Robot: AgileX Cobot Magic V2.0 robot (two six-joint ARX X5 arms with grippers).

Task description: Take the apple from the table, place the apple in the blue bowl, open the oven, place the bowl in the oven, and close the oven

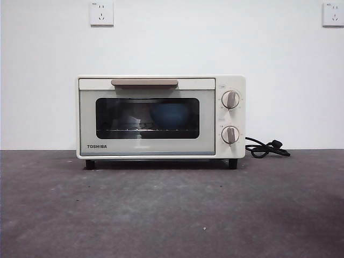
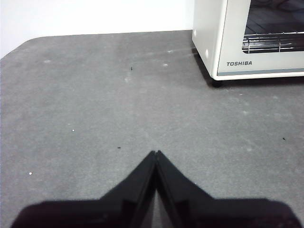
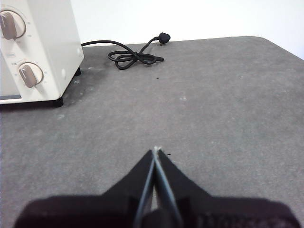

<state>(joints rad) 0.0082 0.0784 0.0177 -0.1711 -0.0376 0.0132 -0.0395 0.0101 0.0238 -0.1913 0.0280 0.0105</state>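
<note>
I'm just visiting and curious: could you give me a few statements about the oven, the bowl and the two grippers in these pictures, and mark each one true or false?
1. The oven door is shut. True.
2. The blue bowl stands on the table in front of the oven. False: it shows behind the glass, inside the oven.
3. The left gripper holds the apple. False: its jaws are shut on nothing, above bare table; no apple shows outside the oven.
4. The right gripper is shut, holding nothing. True.
5. The black cord is plugged into a wall socket. False: it lies coiled on the table beside the oven.
</note>
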